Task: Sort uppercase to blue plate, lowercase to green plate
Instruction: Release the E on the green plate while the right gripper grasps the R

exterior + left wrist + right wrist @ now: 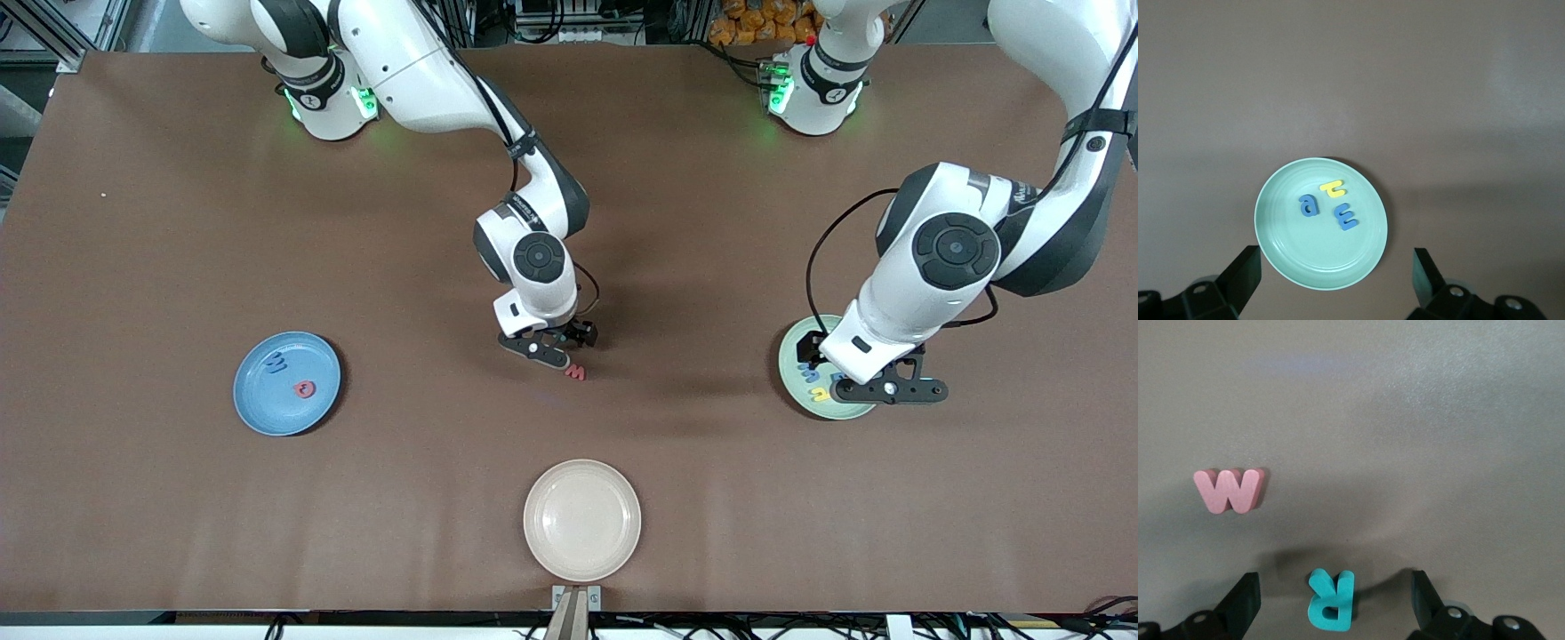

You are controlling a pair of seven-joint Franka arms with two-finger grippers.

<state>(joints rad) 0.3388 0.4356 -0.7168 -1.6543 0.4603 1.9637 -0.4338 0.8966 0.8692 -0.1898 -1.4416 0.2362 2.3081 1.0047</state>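
The teal R lies flat on the table between the fingers of my right gripper, which is open and low over it. A red w lies just beside it, nearer the front camera. The blue plate holds a blue zigzag letter and a red round letter. My left gripper hangs open and empty over the green plate, which holds a blue a, a yellow hooked letter and a blue m.
A cream plate with nothing in it sits near the table's front edge, straight in front of the right arm's end. Bare brown tabletop surrounds the plates.
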